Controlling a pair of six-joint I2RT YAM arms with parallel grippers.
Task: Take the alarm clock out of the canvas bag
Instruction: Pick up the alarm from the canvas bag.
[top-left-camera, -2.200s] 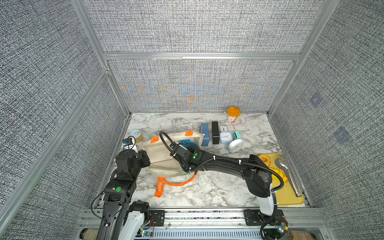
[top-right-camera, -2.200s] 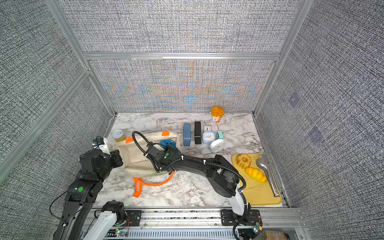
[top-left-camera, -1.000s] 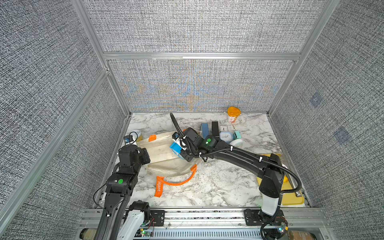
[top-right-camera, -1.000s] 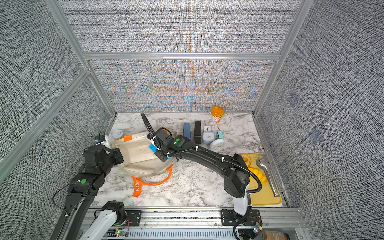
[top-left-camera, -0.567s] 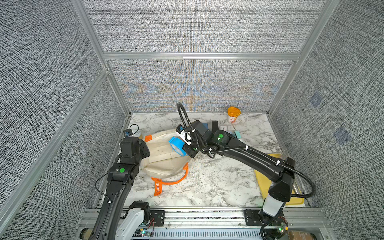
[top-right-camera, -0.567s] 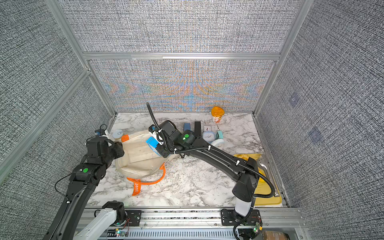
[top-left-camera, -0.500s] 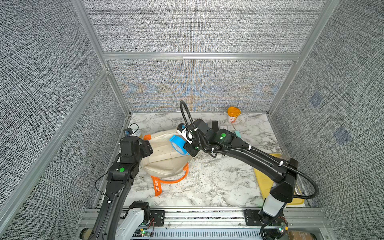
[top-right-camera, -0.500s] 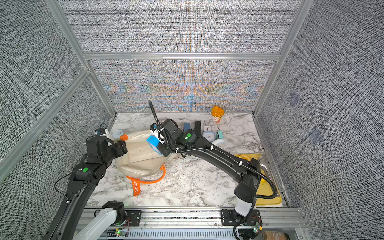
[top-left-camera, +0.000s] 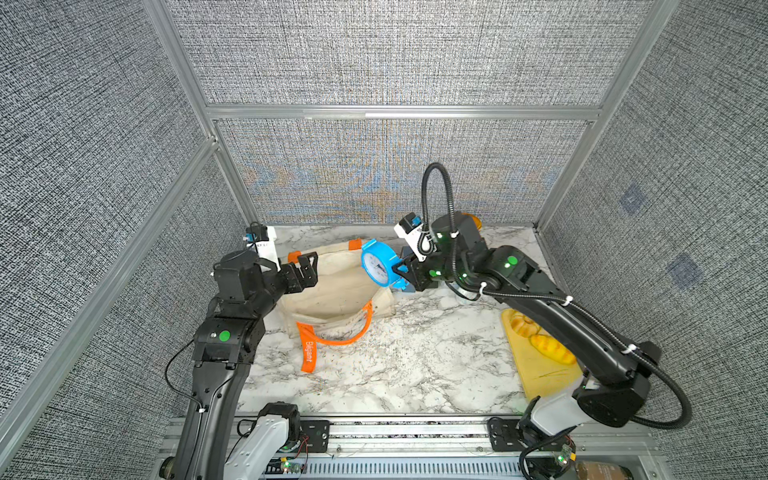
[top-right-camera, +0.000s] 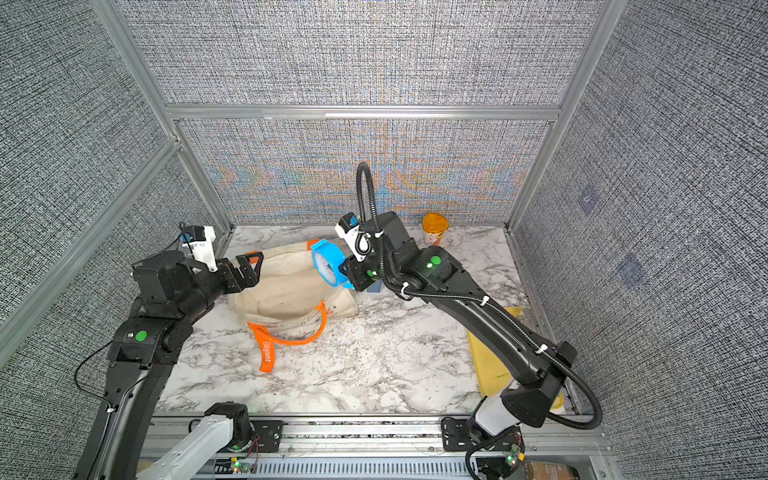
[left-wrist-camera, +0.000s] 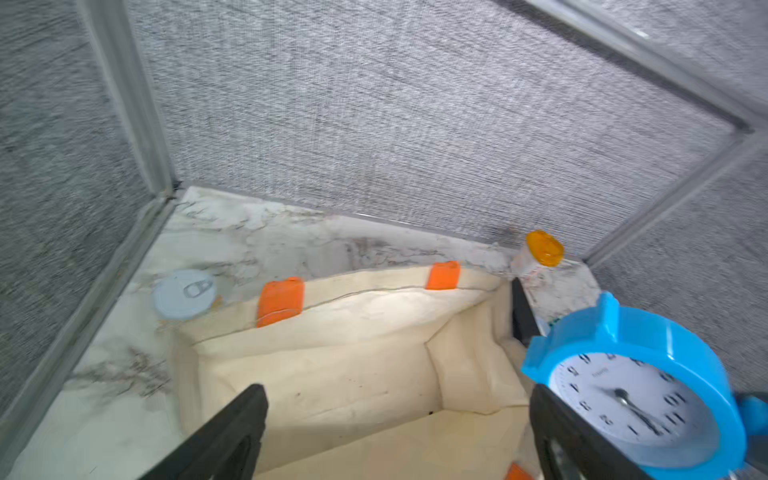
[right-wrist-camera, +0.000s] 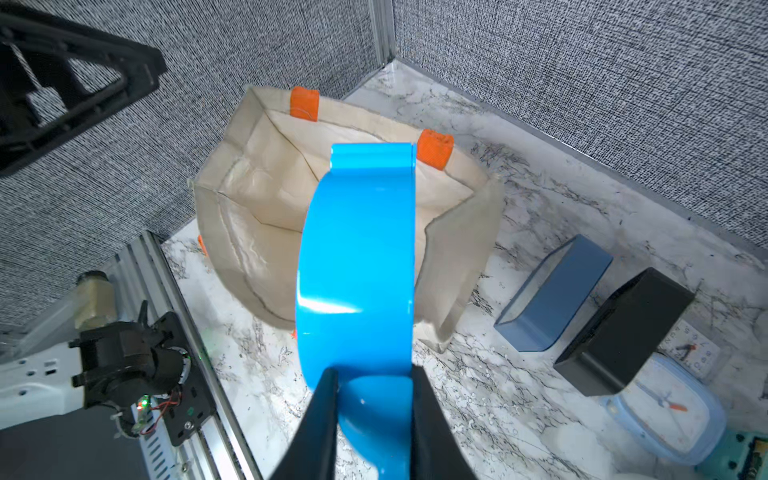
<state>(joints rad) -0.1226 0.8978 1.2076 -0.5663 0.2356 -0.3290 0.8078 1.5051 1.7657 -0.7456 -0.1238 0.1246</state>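
Alarm clock (top-left-camera: 377, 266): blue, round, airborne. It hangs over the canvas bag (top-left-camera: 332, 286) at the rim on the right arm's side. It seems clear of the fabric, though overlap in both top views leaves contact hard to rule out. Right jaws clenched on its blue casing. Bag slumped open on the desk (top-left-camera: 415, 353), interior bare as far as the left wrist view shows. Left jaws spread wide near the opposite rim, grasping nothing. Progress: extraction essentially done; remaining, by my reckoning: carry the clock clear and set it on the desk
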